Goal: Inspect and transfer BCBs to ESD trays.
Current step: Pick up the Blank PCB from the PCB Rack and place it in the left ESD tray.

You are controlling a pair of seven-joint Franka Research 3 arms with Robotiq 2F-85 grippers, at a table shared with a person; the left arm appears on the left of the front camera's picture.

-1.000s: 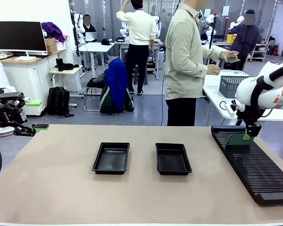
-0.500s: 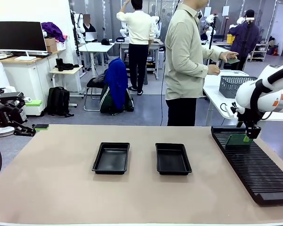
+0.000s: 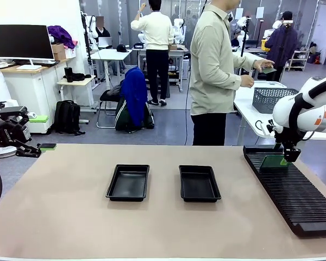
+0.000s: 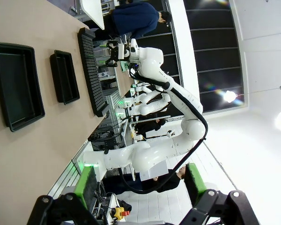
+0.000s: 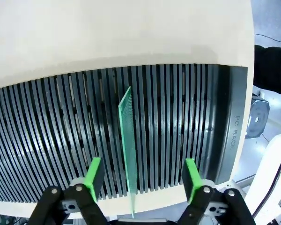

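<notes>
A thin green BCB (image 5: 127,140) stands on edge in a slot of the black ribbed rack (image 5: 47,140). My right gripper (image 5: 141,171) straddles it from above, jaws open, with a gap on each side of the board. From the front, that gripper (image 3: 285,159) hangs over the BCB (image 3: 271,161) at the rack's far end. Two black ESD trays (image 3: 128,183) (image 3: 199,184) lie bare side by side mid-table. My left gripper (image 3: 43,147) rests at the table's far left, open and holding nothing; its own view shows the green fingers (image 4: 86,185) wide apart and both trays (image 4: 18,89) (image 4: 65,77) beyond.
The long rack (image 3: 293,190) runs along the table's right side. A person stands at the far edge, turned toward a side table with a grey wire basket (image 3: 268,98), holding a small dark board (image 3: 268,69). Bare tabletop lies in front of the trays.
My right arm has shifted slightly while its gripper stays over the standing board. The left arm has not moved.
</notes>
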